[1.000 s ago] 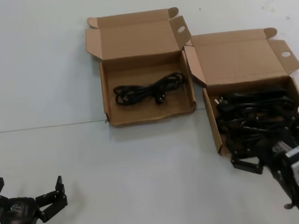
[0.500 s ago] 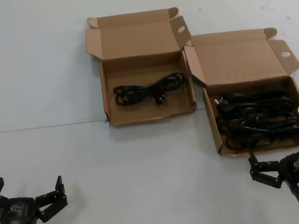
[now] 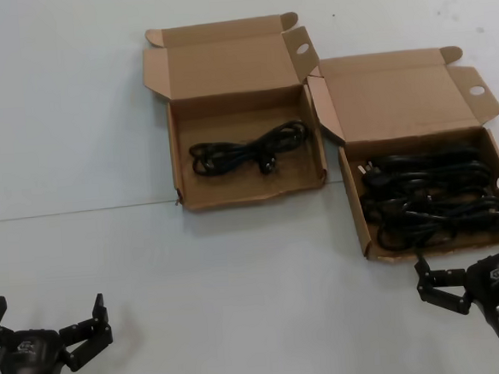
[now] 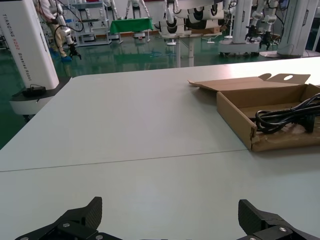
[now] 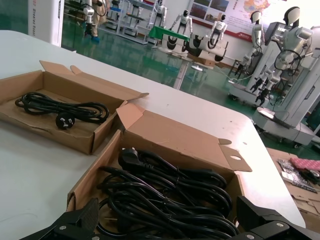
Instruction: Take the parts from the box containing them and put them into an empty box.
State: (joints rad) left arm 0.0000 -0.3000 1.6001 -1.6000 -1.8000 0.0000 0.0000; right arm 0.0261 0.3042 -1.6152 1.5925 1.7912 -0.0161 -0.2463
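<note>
Right gripper jaws wide, just before full box of cords. Left gripper jaws wide over bare tabletop. One cord in squarer box.

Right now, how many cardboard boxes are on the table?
2. One squarer brown cardboard box lies in the middle of the white table, holding a single black power cord. The longer brown cardboard box sits to its right, full of tangled black cords.
</note>
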